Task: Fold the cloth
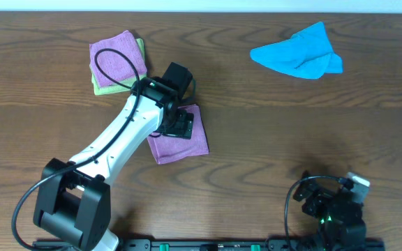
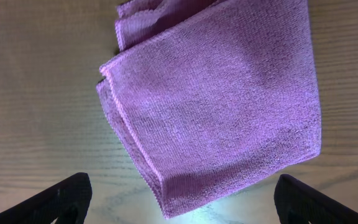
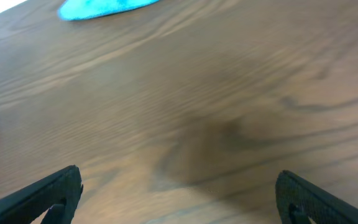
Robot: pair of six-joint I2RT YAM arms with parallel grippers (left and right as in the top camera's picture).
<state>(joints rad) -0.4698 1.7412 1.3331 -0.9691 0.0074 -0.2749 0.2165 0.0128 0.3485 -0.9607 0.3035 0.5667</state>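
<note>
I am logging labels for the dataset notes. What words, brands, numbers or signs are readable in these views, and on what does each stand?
None: no word, brand, number or sign can be read in any view.
The purple cloth, the stacked cloths, the blue cloth and the wooden table bear no print or tag that shows.
The left arm and the right arm show no legible marking either.

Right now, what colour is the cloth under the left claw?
The cloth is purple, clearest in the left wrist view.
</note>
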